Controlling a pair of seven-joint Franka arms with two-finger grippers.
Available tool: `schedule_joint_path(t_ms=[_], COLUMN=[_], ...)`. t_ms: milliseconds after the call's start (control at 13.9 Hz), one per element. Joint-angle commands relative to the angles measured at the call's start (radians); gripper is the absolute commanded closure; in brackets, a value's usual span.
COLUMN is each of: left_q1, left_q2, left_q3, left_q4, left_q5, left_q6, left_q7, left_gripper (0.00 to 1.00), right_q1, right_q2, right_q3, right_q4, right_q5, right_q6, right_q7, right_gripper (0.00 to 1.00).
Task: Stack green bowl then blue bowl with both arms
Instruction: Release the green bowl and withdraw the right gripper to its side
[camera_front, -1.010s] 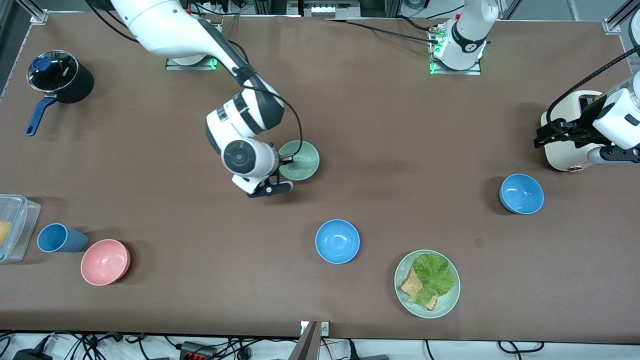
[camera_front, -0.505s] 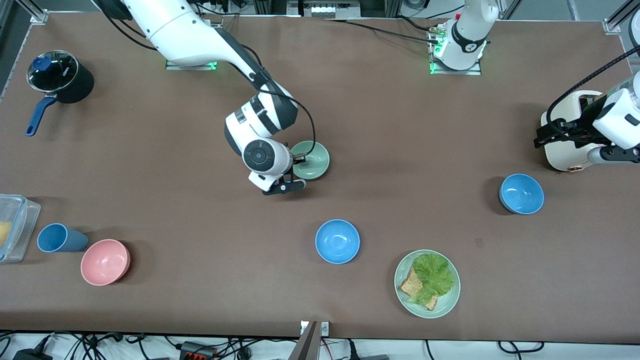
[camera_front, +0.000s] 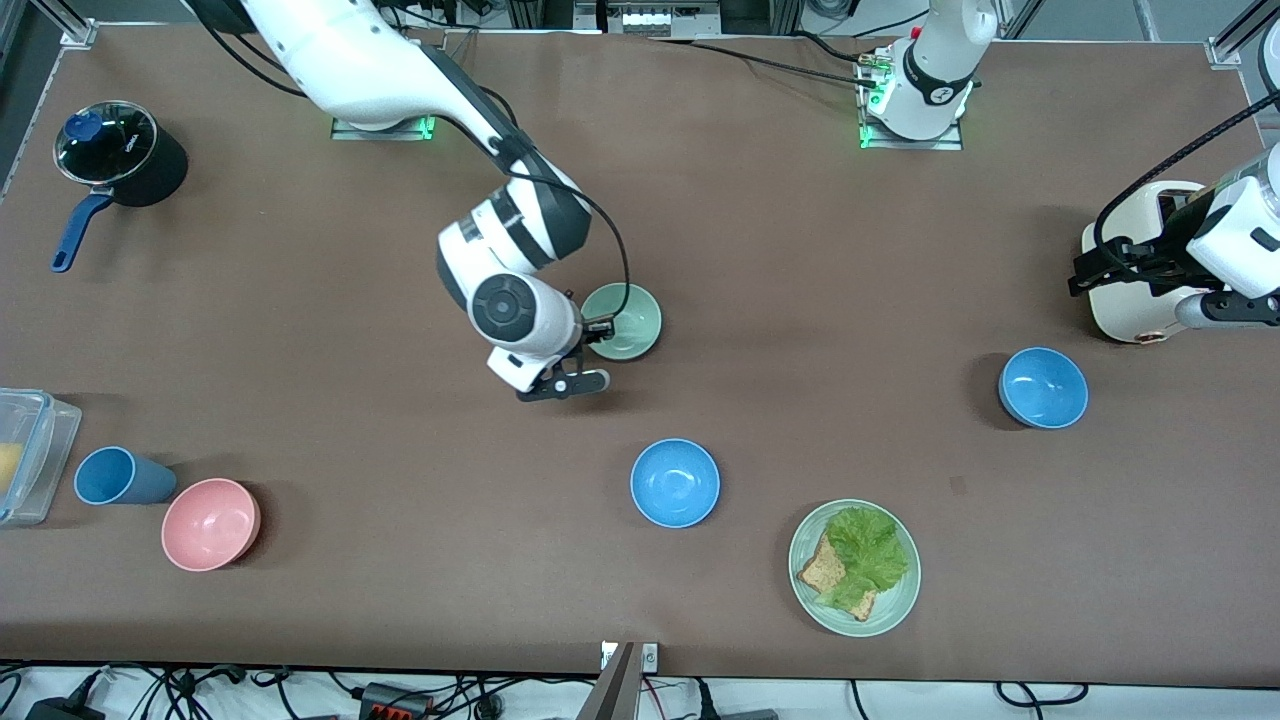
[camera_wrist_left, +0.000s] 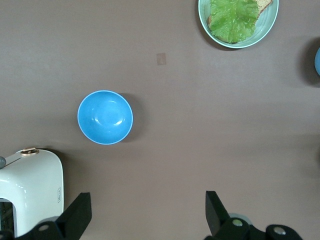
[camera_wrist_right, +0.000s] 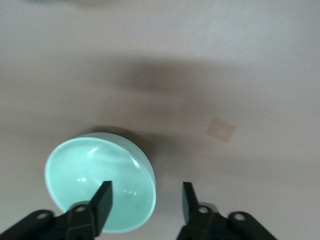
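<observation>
Right end effector (camera_wrist_right: 145, 197), spread, is clear above the green bowl (camera_front: 622, 321) on the tabletop (camera_front: 800, 250); left end effector (camera_wrist_left: 145, 212), spread, waits.

Counted on the brown table: two sky-blue round bowls (camera_front: 675, 483) (camera_front: 1043, 388), one pale mint-green bowl (camera_front: 626, 322), one pink bowl (camera_front: 210, 524), one blue cup (camera_front: 122, 476), one pale green plate (camera_front: 899, 605), one black saucepan (camera_front: 125, 155), one cream toaster (camera_front: 1135, 300), one clear plastic box (camera_front: 35, 440).
</observation>
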Motion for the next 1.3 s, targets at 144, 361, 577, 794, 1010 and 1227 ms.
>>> schedule_joint_path(t_ms=[144,361,577,794,1010,1227], left_q1=[0.009,0.015,0.021,0.076,0.101,0.110], left_q2=[0.031,0.050,0.070,0.138,0.195,0.219], left_q3=[-0.002,0.006,0.010,0.010,0.010,0.010], left_q4=[0.035,0.037,0.035,0.035,0.035,0.037], left_q5=[0.020,0.017,0.019,0.020,0.055,0.057], left_q6=[-0.015,-0.010,-0.007,0.043,0.082,0.088], left_q7=[0.033,0.102,0.105,0.116,0.141,0.154], left_gripper=[0.00,0.00,0.00,0.00,0.00,0.00], right_q1=[-0.131,-0.216,-0.350,-0.447,-0.484,-0.461], right_q2=[-0.198,-0.254,-0.293,-0.328,-0.353,-0.428], right_q3=[0.005,0.003,0.002,-0.002,-0.038,-0.149], right_q4=[-0.015,-0.013,-0.013,-0.013,-0.012,0.005], right_q5=[-0.023,-0.086,-0.084,-0.086,-0.085,-0.084], right_q6=[-0.092,-0.098,-0.161,-0.183,-0.216,-0.284], right_q7=[-0.003,-0.015,-0.023,-0.102,-0.196,-0.335], right_gripper=[0.00,0.00,0.00,0.00,0.00,0.00])
